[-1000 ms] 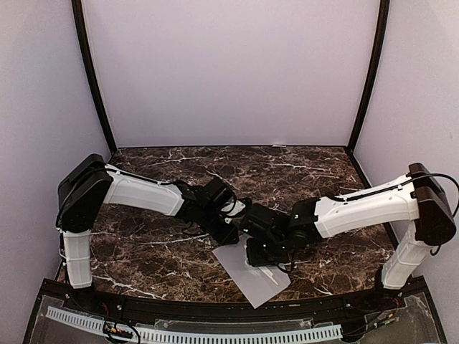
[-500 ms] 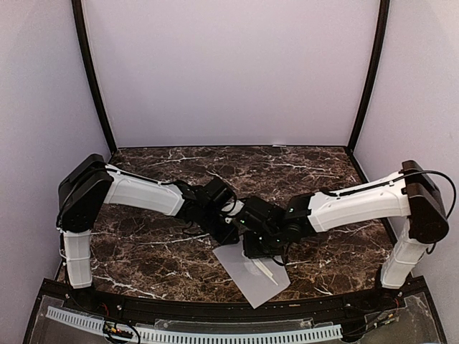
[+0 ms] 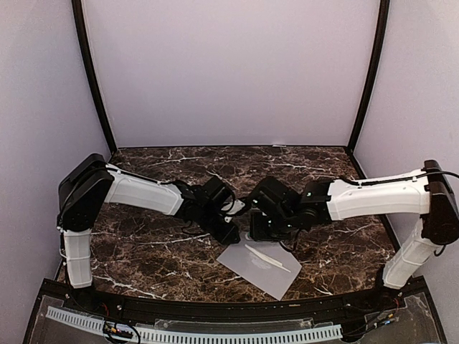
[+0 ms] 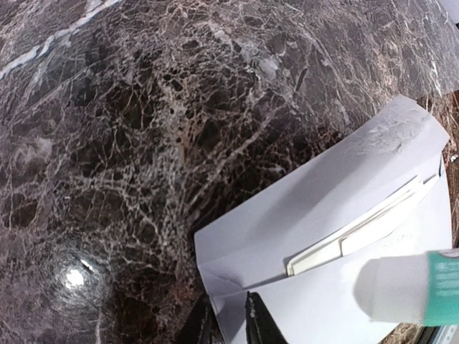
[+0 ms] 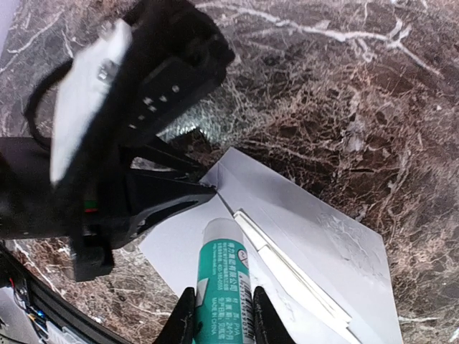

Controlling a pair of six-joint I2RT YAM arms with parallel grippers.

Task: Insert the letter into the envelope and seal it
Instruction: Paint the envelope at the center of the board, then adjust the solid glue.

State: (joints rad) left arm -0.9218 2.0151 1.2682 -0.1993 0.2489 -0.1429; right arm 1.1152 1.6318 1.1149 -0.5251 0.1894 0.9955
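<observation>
The right claw [image 5: 222, 315] pinches a glue stick [image 5: 226, 269]; the left claw [image 4: 228, 324] seemingly nips the envelope [image 4: 315, 208] at its corner.

- You had the envelope [image 3: 262, 272] lying on the table [image 3: 165, 168], near its front edge, about the middle.
- The letter [image 3: 267, 259] lay tucked in the envelope.
- Your left gripper [image 3: 232, 236] was at its far corner.
- Your right gripper [image 3: 263, 234], with the glue stick [image 5: 226, 279] between its fingers, was over its far edge.
</observation>
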